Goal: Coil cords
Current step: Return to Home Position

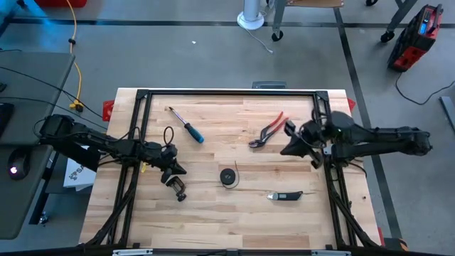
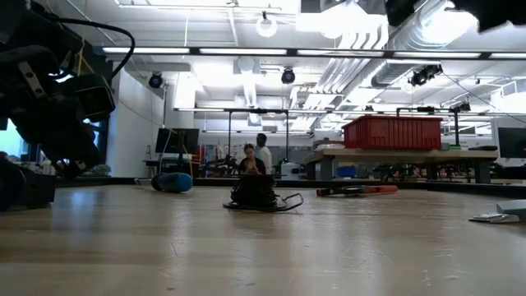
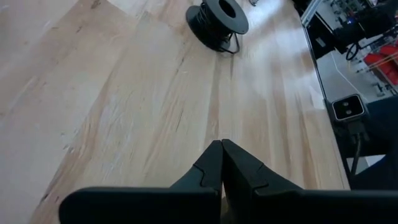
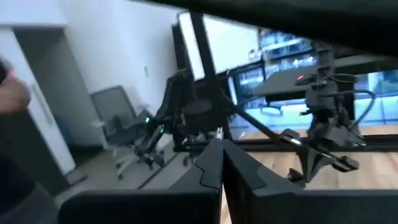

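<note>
The small round black reel (image 1: 228,177) lies flat on the table's middle, with the hair-thin dark cord wound on it; a short loose loop of cord (image 2: 291,202) rests on the wood beside it. The reel also shows in the left wrist view (image 3: 217,17). My left gripper (image 1: 178,192) is shut and empty, just above the wood left of the reel; its fingertips (image 3: 222,147) point toward it. My right gripper (image 1: 287,147) is shut and empty, raised above the table's right part, near the red pliers; its fingers (image 4: 221,148) lie level, toward the left arm.
Red pliers (image 1: 269,130) lie beyond and to the right of the reel. A blue-handled screwdriver (image 1: 188,128) lies beyond and to the left of the reel. A black and silver hand tool (image 1: 286,195) lies near right of the reel. A black frame (image 1: 231,92) rims the table. Two people stand in the room behind (image 2: 255,156).
</note>
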